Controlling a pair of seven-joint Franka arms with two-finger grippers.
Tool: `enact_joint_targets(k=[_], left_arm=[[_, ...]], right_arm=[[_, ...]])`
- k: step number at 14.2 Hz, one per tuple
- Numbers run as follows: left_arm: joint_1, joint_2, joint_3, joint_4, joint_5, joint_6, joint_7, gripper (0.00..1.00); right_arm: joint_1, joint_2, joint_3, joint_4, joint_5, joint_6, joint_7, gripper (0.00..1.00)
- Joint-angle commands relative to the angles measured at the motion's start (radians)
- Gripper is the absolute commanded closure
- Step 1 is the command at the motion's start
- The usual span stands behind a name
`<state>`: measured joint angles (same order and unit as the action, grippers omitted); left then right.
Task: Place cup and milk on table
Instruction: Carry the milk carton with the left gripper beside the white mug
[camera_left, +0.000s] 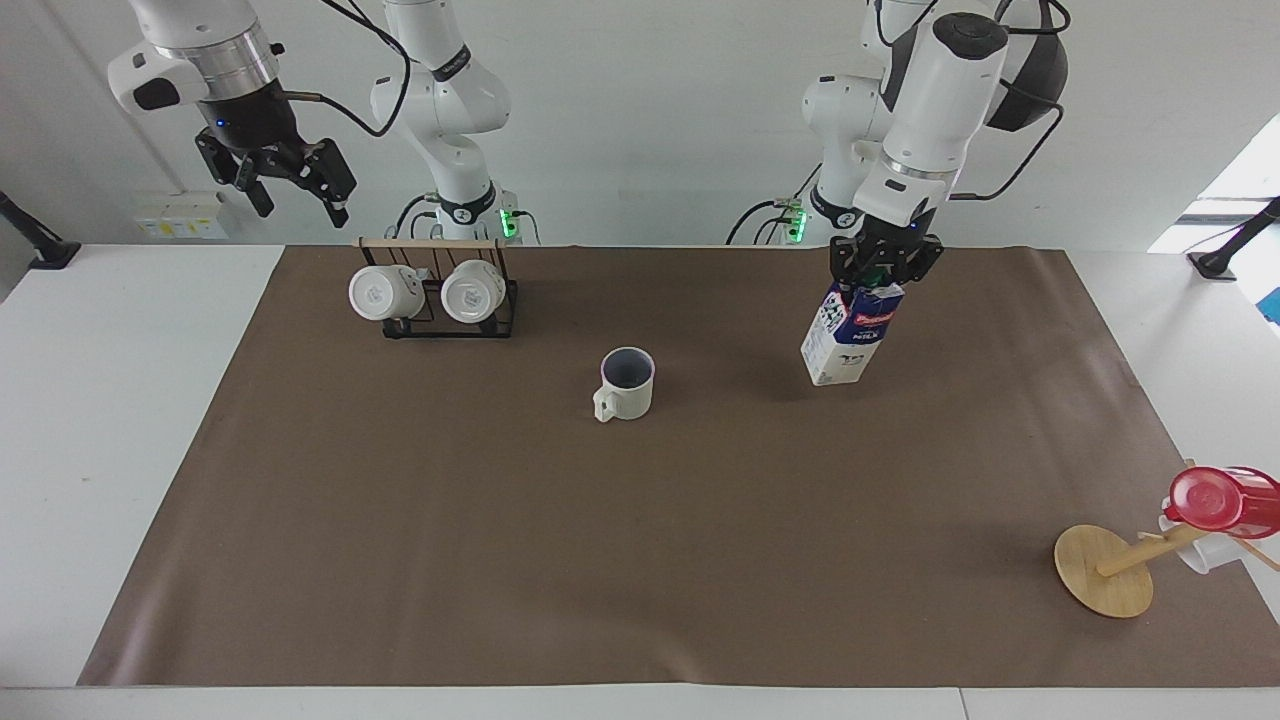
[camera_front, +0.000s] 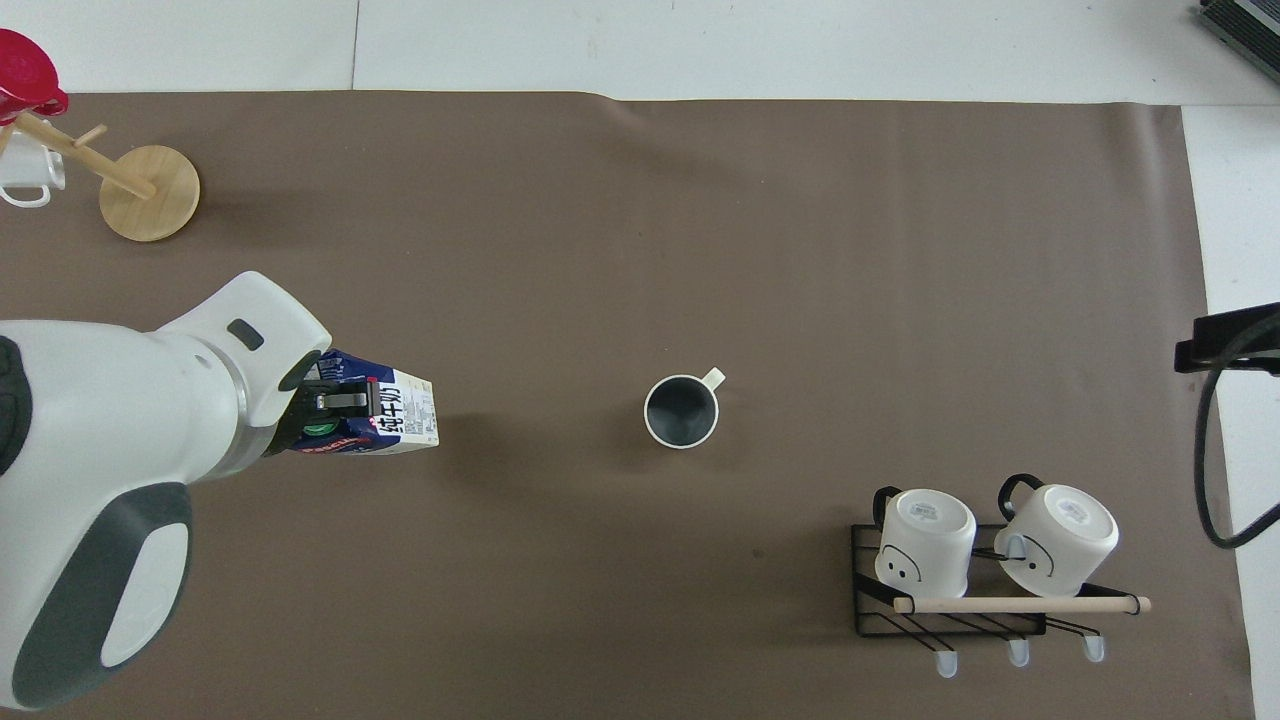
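Cup (camera_left: 626, 383) is sitting mid-table (camera_left: 640, 520); milk carton (camera_left: 850, 335) is hanging over the sheet toward the left arm's end. Mug rack (camera_left: 445, 295) is sitting nearer the robots, wooden mug tree (camera_left: 1105, 570) farthest out.
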<state>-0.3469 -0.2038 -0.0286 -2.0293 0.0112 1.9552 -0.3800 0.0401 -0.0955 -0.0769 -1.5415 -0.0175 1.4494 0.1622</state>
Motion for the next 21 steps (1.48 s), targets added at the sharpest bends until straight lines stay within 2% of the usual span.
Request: enact_joint_targets(k=[1, 4, 9, 11, 15, 21], left_arm=[[-0.088, 0.067, 0.01, 0.078, 0.019, -0.033, -0.109, 0.44], [-0.153, 0.112, 0.012, 0.077, 0.023, 0.013, -0.189, 0.45], [-0.196, 0.158, 0.012, 0.064, 0.026, 0.092, -0.24, 0.45], [-0.207, 0.182, 0.01, 0.063, 0.067, 0.123, -0.285, 0.45], [-0.291, 0.242, 0.01, 0.07, 0.136, 0.174, -0.431, 0.45], [-0.294, 0.262, 0.009, 0.07, 0.139, 0.223, -0.435, 0.45]], right_arm=[[-0.003, 0.004, 0.011, 0.018, -0.012, -0.021, -0.035, 0.0], [0.006, 0.0, 0.019, 0.009, -0.024, -0.021, -0.079, 0.0], [-0.019, -0.009, 0.002, -0.014, -0.004, -0.032, -0.138, 0.0], [-0.014, -0.012, 0.002, -0.017, -0.006, -0.024, -0.136, 0.0], [-0.014, -0.012, 0.006, -0.019, -0.002, -0.024, -0.133, 0.0], [-0.005, -0.017, 0.011, -0.023, -0.006, -0.024, -0.133, 0.0]])
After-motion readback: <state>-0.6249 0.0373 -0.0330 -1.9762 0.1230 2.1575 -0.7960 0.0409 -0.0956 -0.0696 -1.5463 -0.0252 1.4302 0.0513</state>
